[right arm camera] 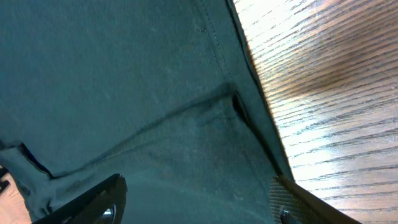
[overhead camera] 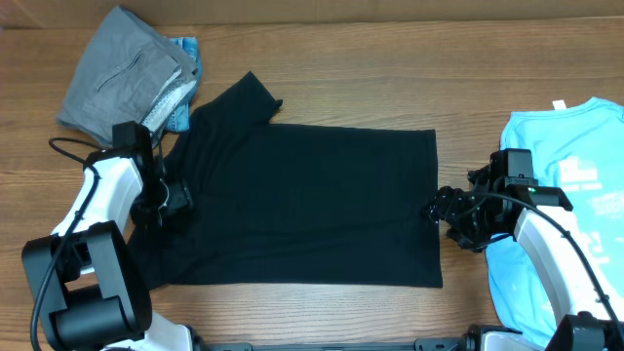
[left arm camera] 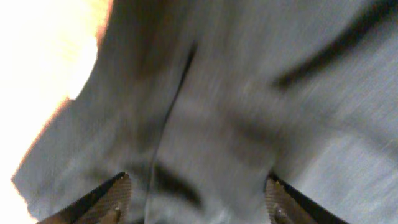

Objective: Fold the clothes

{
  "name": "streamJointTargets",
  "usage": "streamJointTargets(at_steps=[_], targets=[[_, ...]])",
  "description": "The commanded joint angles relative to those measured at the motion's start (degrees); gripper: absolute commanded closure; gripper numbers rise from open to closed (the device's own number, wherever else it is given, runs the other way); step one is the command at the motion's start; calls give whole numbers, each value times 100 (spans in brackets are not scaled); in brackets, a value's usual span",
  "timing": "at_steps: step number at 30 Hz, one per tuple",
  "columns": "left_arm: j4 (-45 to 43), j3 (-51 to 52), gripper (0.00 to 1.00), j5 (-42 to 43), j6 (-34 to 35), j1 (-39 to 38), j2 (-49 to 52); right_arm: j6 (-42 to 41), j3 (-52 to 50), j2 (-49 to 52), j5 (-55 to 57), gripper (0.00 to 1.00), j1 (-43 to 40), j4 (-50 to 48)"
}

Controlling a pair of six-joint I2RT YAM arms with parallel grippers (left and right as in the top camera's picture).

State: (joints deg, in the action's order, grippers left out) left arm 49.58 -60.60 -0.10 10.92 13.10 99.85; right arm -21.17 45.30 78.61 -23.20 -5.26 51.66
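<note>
The white-shelled, black-jointed left arm (overhead camera: 105, 192) is bending in from the near edge, its two black left fingers (left arm camera: 115, 196) standing wide apart, tips pointing down. The matching right arm (overhead camera: 546, 234) is reaching inward from the opposite side, its black right fingers (right arm camera: 99, 200) likewise standing spread, angled low.

Everything lies on the table (overhead camera: 390, 58). One T-shirt (overhead camera: 312, 205) lies flat in the middle. A pile of clothes (overhead camera: 122, 73) sits at the far left corner, just beside that shirt's sleeve. Another T-shirt (overhead camera: 575, 195) lies at the right side. The left gripper (overhead camera: 166, 205) is over the middle shirt's left edge, and the right gripper (overhead camera: 439, 210) is at its right edge.
</note>
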Motion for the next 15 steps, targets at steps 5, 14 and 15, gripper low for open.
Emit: streamJointTargets(at_steps=[5, 14, 15], targets=[[-752, 50, 42, 321, -199, -48, -22, 42, -35, 7, -24, 24, -22, -13], [-1001, 52, 45, 251, -363, -48, 326, 42, -35, 7, -24, 24, -22, 0], [-1010, 52, 46, 249, -422, -48, 400, 42, -35, 7, -24, 25, -22, 2]])
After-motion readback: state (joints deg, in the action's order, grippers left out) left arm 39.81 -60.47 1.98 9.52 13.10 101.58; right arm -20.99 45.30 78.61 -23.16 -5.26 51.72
